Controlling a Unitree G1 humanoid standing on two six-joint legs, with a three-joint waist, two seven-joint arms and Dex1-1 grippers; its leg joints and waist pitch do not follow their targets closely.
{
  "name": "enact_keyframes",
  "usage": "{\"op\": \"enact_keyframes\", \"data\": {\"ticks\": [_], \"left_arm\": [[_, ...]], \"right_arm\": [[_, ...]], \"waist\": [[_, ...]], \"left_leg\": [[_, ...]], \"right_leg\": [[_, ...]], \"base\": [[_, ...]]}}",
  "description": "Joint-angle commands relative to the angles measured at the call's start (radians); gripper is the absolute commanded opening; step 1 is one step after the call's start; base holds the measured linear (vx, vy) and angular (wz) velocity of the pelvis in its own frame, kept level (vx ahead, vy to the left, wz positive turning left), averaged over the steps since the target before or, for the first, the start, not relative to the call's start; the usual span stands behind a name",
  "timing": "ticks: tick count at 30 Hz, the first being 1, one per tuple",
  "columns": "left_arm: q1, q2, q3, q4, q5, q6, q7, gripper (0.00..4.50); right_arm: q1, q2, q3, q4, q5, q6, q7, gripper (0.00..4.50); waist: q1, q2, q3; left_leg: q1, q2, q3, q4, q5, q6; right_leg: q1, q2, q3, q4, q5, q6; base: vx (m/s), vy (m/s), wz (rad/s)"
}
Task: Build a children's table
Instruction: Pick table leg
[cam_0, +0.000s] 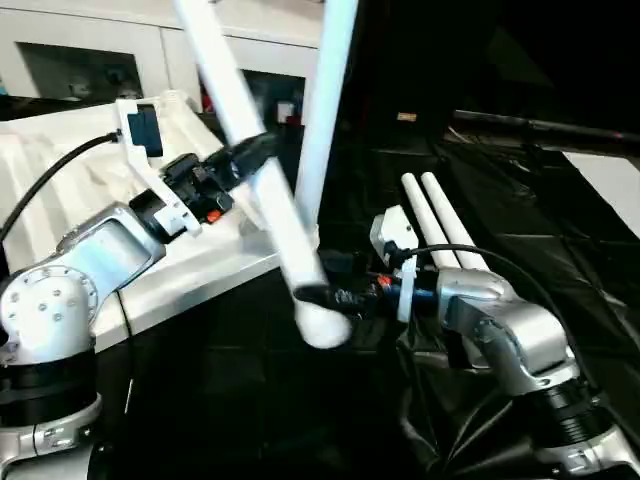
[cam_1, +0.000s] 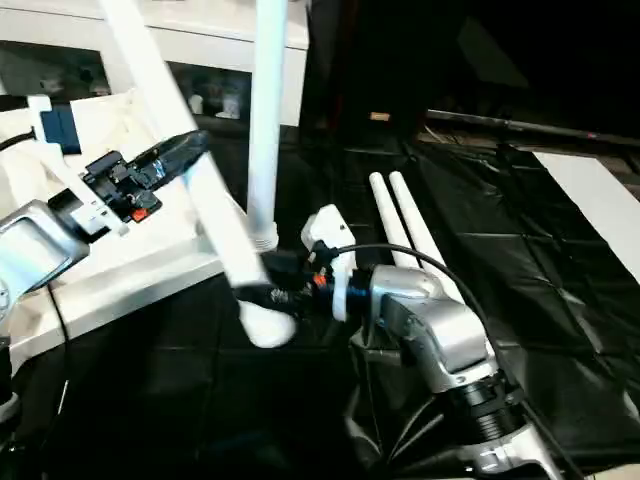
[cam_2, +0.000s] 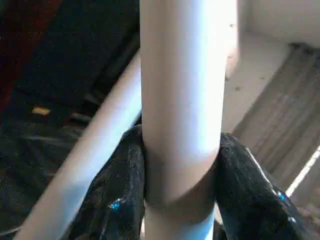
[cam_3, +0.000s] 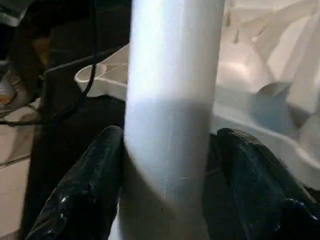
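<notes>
The white tabletop (cam_0: 60, 160) lies underside up at the left, with one white leg (cam_0: 325, 100) standing upright at its near corner. A second leg (cam_0: 275, 210) hangs tilted in front of it, thick end low. My left gripper (cam_0: 262, 148) is shut on this leg's middle, and its fingers (cam_2: 120, 190) press both sides of the tube (cam_2: 180, 100). My right gripper (cam_0: 310, 295) sits near the leg's low end. Its fingers (cam_3: 85, 190) flank the tube (cam_3: 170, 100) with a thin gap on one side, so it is open.
Two spare legs (cam_0: 440, 225) lie side by side on the black cloth (cam_0: 560, 260) behind my right forearm. A white glass-door cabinet (cam_0: 80, 60) stands behind the tabletop. A dark bar crosses the far right.
</notes>
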Motion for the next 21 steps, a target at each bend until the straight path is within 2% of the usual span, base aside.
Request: {"op": "enact_keyframes", "data": {"ticks": [1, 4, 8, 14, 16, 17, 19, 21], "left_arm": [[-0.017, 0.01, -0.007, -0.031, -0.019, 0.012, -0.033, 1.7], [-0.014, 0.014, -0.014, -0.033, -0.018, 0.013, -0.048, 1.7], [-0.015, 0.021, -0.012, -0.03, -0.025, 0.016, -0.052, 1.7], [-0.008, 0.019, -0.019, -0.026, 0.007, 0.0, -0.05, 1.7], [-0.011, 0.012, -0.023, -0.012, 0.033, -0.001, -0.008, 2.26], [-0.021, -0.005, -0.015, 0.02, 0.034, 0.011, 0.047, 2.4], [-0.019, -0.008, -0.02, 0.023, 0.049, 0.006, 0.06, 2.42], [-0.015, -0.009, -0.029, 0.019, 0.062, 0.002, 0.066, 2.66]], "right_arm": [[0.003, -0.019, -0.002, -0.012, 0.012, 0.03, -0.004, 2.68], [0.006, -0.017, -0.008, -0.013, 0.023, 0.044, -0.008, 2.29], [0.008, -0.015, -0.015, -0.019, 0.027, 0.06, -0.011, 2.04], [0.013, 0.004, -0.019, -0.022, 0.015, 0.046, -0.032, 1.88], [0.012, 0.011, -0.018, -0.016, 0.001, 0.025, -0.05, 1.88], [0.009, 0.019, -0.01, -0.004, -0.035, -0.013, -0.082, 1.88], [0.007, 0.024, -0.004, 0.003, -0.055, -0.031, -0.096, 1.88], [0.005, 0.028, 0.005, 0.008, -0.076, -0.051, -0.11, 1.87]], "waist": [[0.0, 0.018, -0.059], [0.002, 0.02, -0.059], [0.003, 0.02, -0.06], [0.002, 0.02, -0.06], [0.001, 0.02, -0.061], [0.002, 0.022, -0.061], [0.002, 0.021, -0.06], [0.002, 0.02, -0.06]], "left_leg": [[0.013, 0.033, -0.007, -0.073, -0.167, -0.054], [0.014, 0.032, -0.007, -0.073, -0.179, -0.058], [0.013, 0.033, -0.009, -0.074, -0.174, -0.064], [0.011, 0.033, -0.009, -0.074, -0.167, -0.066], [0.011, 0.033, -0.008, -0.074, -0.166, -0.068], [0.012, 0.033, -0.009, -0.074, -0.168, -0.07], [0.014, 0.032, -0.008, -0.074, -0.175, -0.08], [0.012, 0.033, -0.009, -0.075, -0.176, -0.078]], "right_leg": [[0.047, -0.067, 0.047, -0.07, -0.245, -0.122], [0.046, -0.068, 0.046, -0.071, -0.262, -0.117], [0.047, -0.067, 0.046, -0.069, -0.249, -0.116], [0.048, -0.067, 0.046, -0.068, -0.234, -0.12], [0.047, -0.068, 0.046, -0.068, -0.233, -0.12], [0.048, -0.068, 0.046, -0.067, -0.235, -0.12], [0.045, -0.068, 0.046, -0.069, -0.242, -0.115], [0.047, -0.068, 0.046, -0.07, -0.25, -0.109]], "base": [[0.0, 0.0, 0.0], [0.0, 0.0, 0.0], [0.0, 0.0, 0.0], [0.0, 0.0, 0.0], [0.0, 0.0, 0.0], [0.0, 0.0, 0.0], [0.0, 0.0, 0.0], [0.0, 0.0, 0.0]]}}
